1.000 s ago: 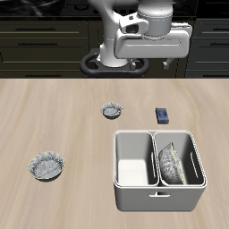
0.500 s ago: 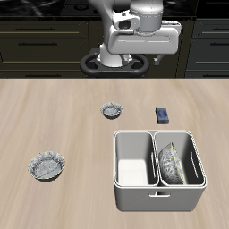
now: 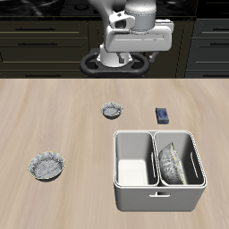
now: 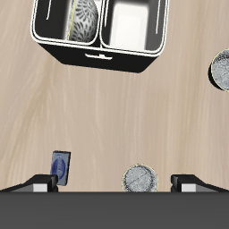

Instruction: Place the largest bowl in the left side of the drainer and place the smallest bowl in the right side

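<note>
The largest bowl (image 3: pixel 170 164) (image 4: pixel 83 16) stands on its edge inside the left side of the drainer (image 3: pixel 157 195) (image 4: pixel 98 52). The drainer's other compartment holds nothing. The smallest bowl (image 3: pixel 111 111) (image 4: pixel 139 179) sits upright on the table, farther back than the drainer. My gripper (image 3: pixel 134 59) (image 4: pixel 114 183) hangs open high over the table's back edge, holding nothing. In the wrist view the smallest bowl lies between its fingers (image 4: pixel 188 182), far below them.
A small dark blue block (image 3: pixel 162 114) (image 4: pixel 60 167) lies beside the smallest bowl, just behind the drainer. A paler speckled bowl (image 3: pixel 46 165) (image 4: pixel 222 70) rests on the table nearer the front edge, well away from the drainer.
The gripper has risen a little and shifted sideways along the table's back, from above the blue block toward above the smallest bowl. Nothing on the table has moved.
</note>
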